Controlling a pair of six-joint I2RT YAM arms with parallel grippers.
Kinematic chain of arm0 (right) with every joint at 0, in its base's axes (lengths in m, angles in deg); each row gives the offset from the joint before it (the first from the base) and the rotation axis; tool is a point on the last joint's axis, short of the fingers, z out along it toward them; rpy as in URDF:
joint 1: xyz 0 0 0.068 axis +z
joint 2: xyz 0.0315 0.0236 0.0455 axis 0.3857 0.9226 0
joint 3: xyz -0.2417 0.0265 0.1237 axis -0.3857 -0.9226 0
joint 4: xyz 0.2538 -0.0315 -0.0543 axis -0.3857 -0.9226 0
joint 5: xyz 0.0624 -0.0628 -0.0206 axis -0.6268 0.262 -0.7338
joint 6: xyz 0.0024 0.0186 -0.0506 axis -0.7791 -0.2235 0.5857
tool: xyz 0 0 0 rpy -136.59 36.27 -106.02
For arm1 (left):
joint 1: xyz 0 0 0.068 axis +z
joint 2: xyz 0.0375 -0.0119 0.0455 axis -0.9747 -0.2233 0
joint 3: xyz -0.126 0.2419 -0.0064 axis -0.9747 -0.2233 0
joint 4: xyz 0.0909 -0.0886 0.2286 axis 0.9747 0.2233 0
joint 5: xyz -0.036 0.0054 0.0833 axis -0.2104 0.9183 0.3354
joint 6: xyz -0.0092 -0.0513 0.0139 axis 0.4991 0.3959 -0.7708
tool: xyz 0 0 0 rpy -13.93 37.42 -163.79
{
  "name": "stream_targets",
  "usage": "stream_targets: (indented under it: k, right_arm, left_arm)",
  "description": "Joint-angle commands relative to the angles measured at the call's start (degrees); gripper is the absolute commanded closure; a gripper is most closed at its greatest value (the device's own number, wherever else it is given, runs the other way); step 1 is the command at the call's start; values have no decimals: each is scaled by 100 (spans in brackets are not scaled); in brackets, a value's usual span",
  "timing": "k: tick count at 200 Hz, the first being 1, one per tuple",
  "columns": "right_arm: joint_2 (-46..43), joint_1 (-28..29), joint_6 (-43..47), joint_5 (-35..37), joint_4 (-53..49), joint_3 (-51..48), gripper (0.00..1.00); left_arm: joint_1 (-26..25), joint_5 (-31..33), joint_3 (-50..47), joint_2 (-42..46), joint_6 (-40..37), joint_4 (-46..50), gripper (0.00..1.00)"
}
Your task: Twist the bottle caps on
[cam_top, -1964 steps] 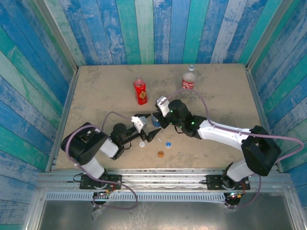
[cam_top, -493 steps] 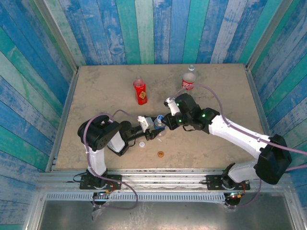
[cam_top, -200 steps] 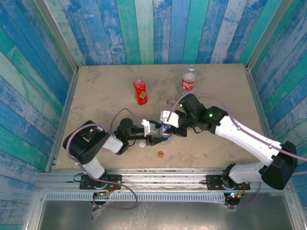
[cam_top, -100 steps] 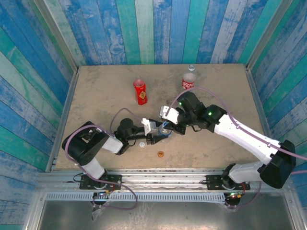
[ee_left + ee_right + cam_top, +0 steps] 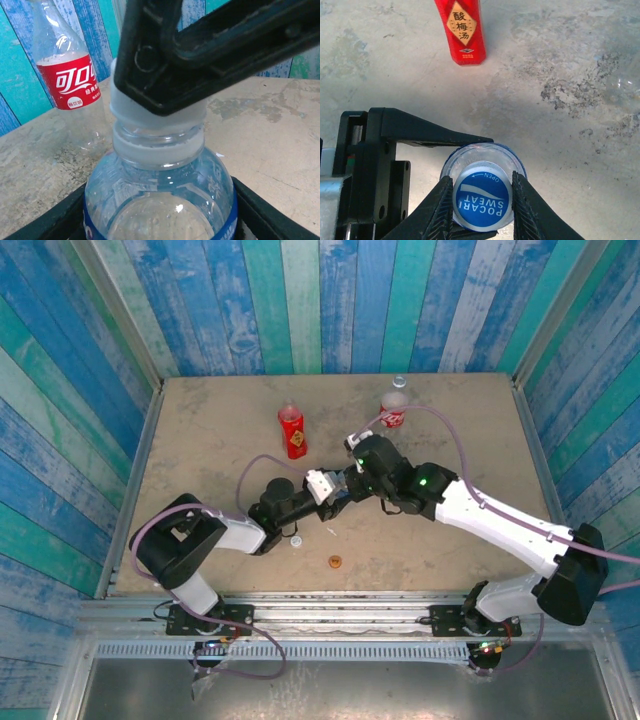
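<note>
Both arms have carried the clear bottle (image 5: 160, 200) a little farther from their bases than half a second ago, so the meeting point of the two wrists now sits closer to the red-and-yellow bottle (image 5: 292, 432). About ten seconds ago the blue cap (image 5: 482, 198) lay loose on the worktop (image 5: 200, 440); it now sits on the neck of the clear bottle.

The left fingers (image 5: 272, 222) are closed on the bottle's body, one on each side of its blue label. The bottle stands roughly upright between them; I cannot tell whether its base touches the worktop.

The right fingers (image 5: 521, 205) come down from above and are narrowed onto the blue cap, one pressed against each side of it. From the right wrist, the cap's top faces the camera, blue with white lettering. From the left wrist, one black right finger crosses just above the bottle's pale neck ring and hides part of the cap.

In the overhead view, the red-and-yellow bottle stands upright just beyond the two wrists, toward the back left. The cola bottle (image 5: 393, 410) stands farther back, to the right, apart from the arms.

The white cap (image 5: 295, 541) lies on the worktop just beside the left forearm. The orange cap (image 5: 335, 561) lies nearer the front edge, a little to the right of the white one. Neither loose cap touches a bottle.
</note>
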Motion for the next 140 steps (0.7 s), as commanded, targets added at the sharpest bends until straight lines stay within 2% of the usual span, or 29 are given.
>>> stream_targets:
  k: [1, 26, 48, 69, 101, 119, 140]
  right_arm:
    - [-238, 51, -3, -211, -476, 93, 63]
    - [-653, 19, 675, -472, -372, 103, 46]
    - [-1139, -8, 1654, -715, -309, -128, 38]
    - [-1612, -6, 3045, -899, -397, -453, 36]
    - [-1785, 30, 5255, -1758, -1189, -387, 36]
    - [-1521, 122, 5953, -1628, -1628, -85, 36]
    - [-1070, 199, 6214, -1250, -1792, 223, 39]
  left_arm:
    - [63, 335, 30, 275, -250, -302, 51]
    - [65, 149, -224, 356, -512, -345, 50]
    - [63, -154, -440, 467, -870, -341, 50]
    - [63, -476, -536, 677, -1402, -91, 49]
    - [55, -909, -478, 1087, -2163, 928, 48]
    - [59, -1041, -459, 1212, -2330, 1222, 47]
    - [54, -1205, -422, 1233, -2263, 1295, 47]
